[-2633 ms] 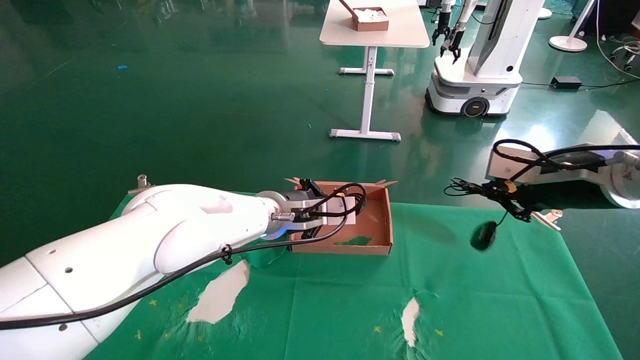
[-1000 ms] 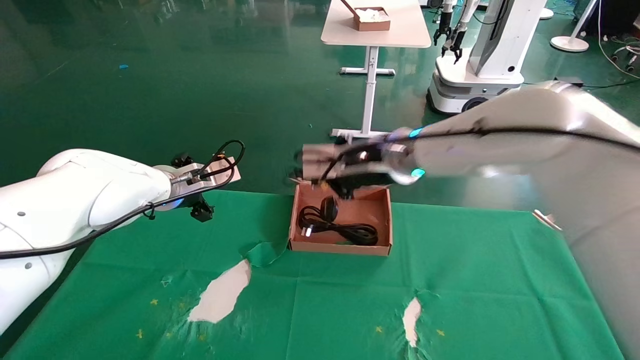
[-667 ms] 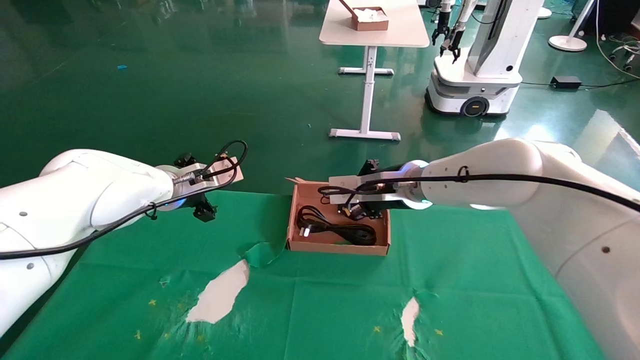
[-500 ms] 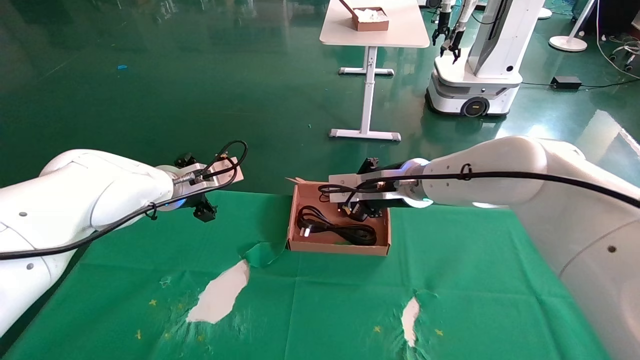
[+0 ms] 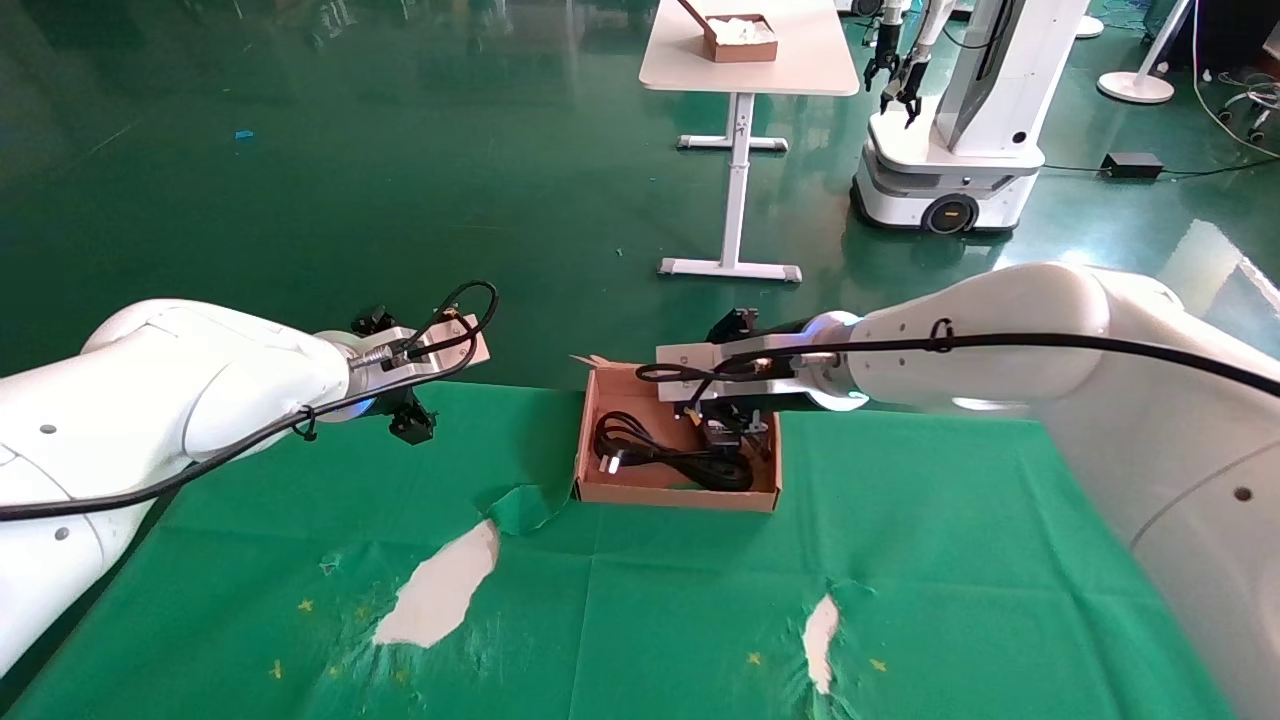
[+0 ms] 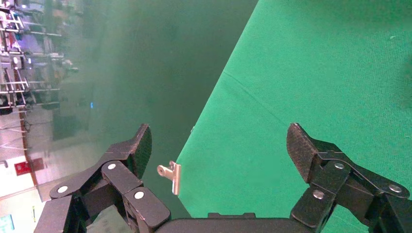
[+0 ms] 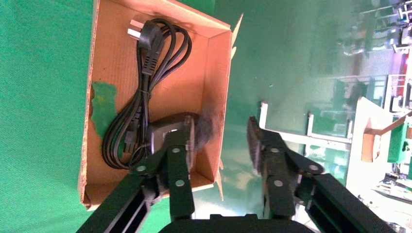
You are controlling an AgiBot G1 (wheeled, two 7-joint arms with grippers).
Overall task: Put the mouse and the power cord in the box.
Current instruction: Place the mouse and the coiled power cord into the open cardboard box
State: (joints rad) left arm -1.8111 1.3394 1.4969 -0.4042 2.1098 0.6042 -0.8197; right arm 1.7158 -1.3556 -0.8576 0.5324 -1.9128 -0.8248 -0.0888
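Note:
The box (image 5: pixel 680 495) sits at the far edge of the green cloth. The power cord (image 5: pixel 690 462) lies coiled inside it, its plug toward one corner (image 7: pixel 145 36). My right gripper (image 5: pixel 725 432) hangs over the box's far right corner, open (image 7: pixel 221 141), with the box wall and the floor showing between its fingers. The mouse (image 7: pixel 165 133), black and blurred, is inside the box (image 7: pixel 116 53) beside one finger (image 7: pixel 182 145), on the cord's loops. My left gripper (image 5: pixel 408 420) hovers open and empty (image 6: pixel 218 141) over the cloth's far left edge.
A silver clip (image 6: pixel 172 177) pins the cloth's edge below the left gripper. The cloth has torn white patches (image 5: pixel 440 590) near the front. Far behind stand a white table (image 5: pixel 800 70) with a smaller brown box (image 5: pixel 740 38) and another robot (image 5: pixel 960 110).
My left arm left the box and moved left, with the power cord staying inside. My right arm swung in with the mouse, lowered over the box and opened; the mouse is out of its fingers.

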